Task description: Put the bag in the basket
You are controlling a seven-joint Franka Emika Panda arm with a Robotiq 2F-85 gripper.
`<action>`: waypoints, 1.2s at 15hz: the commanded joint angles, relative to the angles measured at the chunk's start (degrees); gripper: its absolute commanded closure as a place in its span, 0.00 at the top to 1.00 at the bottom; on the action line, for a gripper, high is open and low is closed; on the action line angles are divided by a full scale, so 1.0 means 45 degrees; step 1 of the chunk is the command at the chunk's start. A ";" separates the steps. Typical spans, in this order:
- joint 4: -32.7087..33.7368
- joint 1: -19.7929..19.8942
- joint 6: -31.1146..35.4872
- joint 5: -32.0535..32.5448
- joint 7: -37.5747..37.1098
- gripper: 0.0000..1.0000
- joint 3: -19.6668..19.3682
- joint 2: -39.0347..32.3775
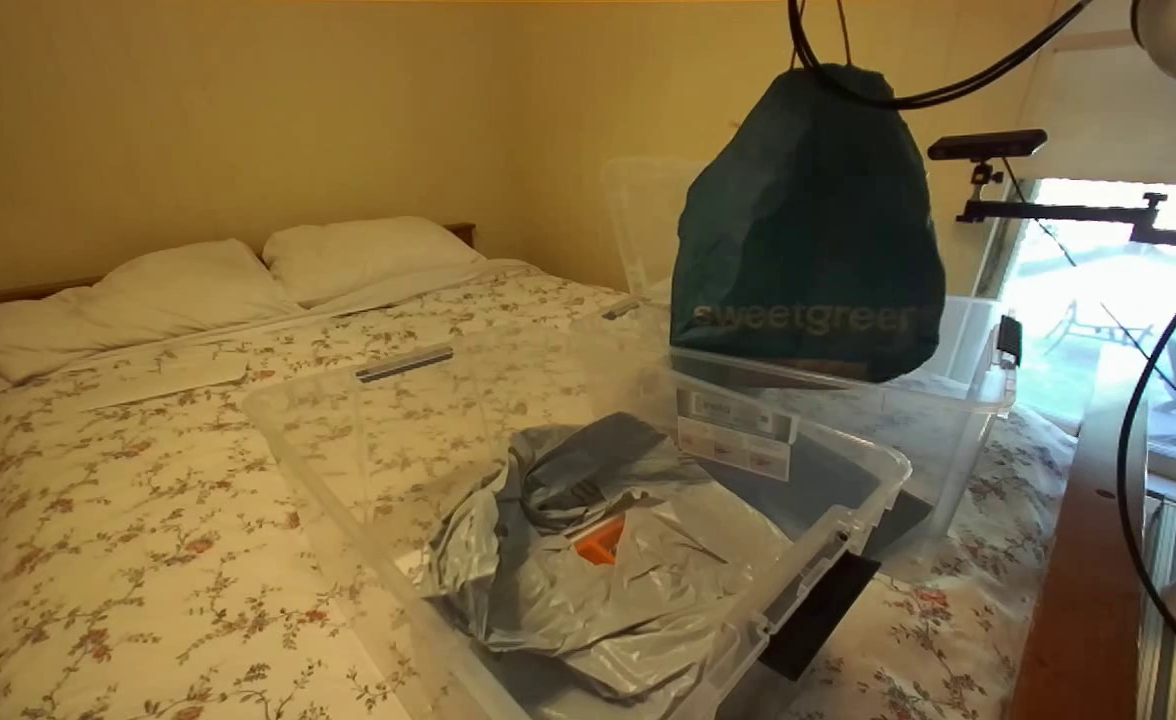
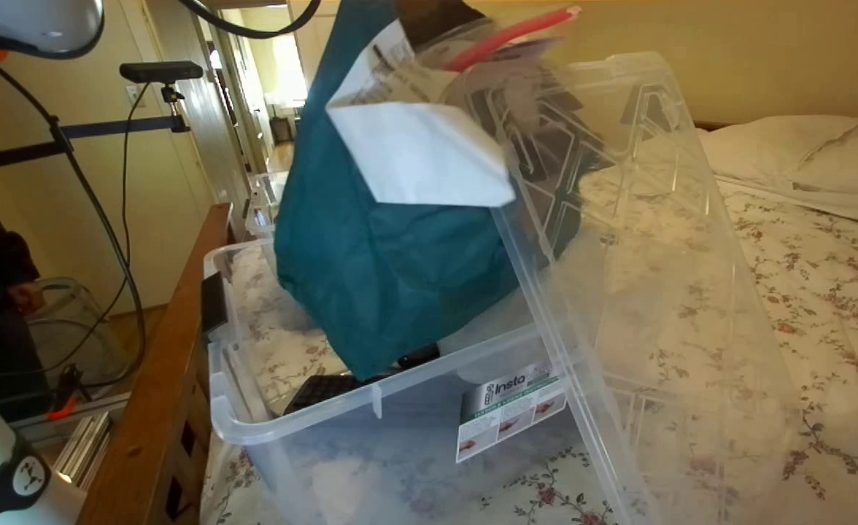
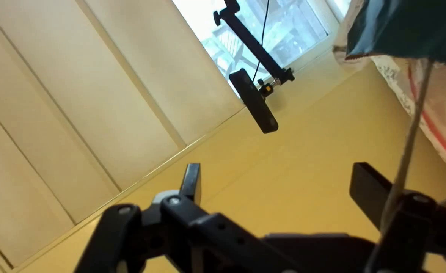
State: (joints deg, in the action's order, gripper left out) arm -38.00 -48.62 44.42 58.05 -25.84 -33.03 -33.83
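Note:
A dark green cloth bag (image 1: 808,230) with "sweetgreen" lettering hangs in the air by thin cords. It also shows in an exterior view (image 2: 392,270), with white paper sticking out of it, and at the right of the wrist view (image 3: 409,30). My gripper (image 3: 276,178) is open, with nothing between its fingertips. A bag cord runs around the outside of its right finger. The gripper is out of frame in both exterior views. A clear plastic bin (image 1: 993,400), the likely basket, stands under the bag and also shows in an exterior view (image 2: 312,415). The bag's bottom is near rim height.
Another clear bin (image 1: 288,445) holds a crumpled grey plastic bag (image 1: 628,580). A clear lid (image 2: 662,292) leans against the bin under the green bag. A wooden bed rail (image 2: 159,364) runs beside the bins. A camera on an arm (image 3: 253,100) stands nearby.

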 commanded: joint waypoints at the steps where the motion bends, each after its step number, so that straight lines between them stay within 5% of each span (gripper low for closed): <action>1: -0.2890 -0.2030 -0.0027 -0.1859 -0.0447 1.00 -0.2630 0.1203; 3: -0.4268 -0.3417 -0.0052 -0.2388 0.0475 1.00 -0.4174 0.1214; 8: -0.6744 -0.5868 -0.0059 -0.3304 0.1102 1.00 -0.4169 0.1790; 10: -0.7134 -0.5582 -0.0064 -0.3545 0.0534 1.00 -0.2376 0.2254; 11: -0.7519 -0.6117 0.0447 -0.4396 0.0578 1.00 -0.3003 0.2048; 18: -1.0052 -0.5527 0.4258 -0.8141 0.0057 1.00 -0.2254 0.2430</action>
State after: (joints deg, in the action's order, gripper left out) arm -76.20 -74.64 56.94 27.19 -24.38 -44.37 -26.68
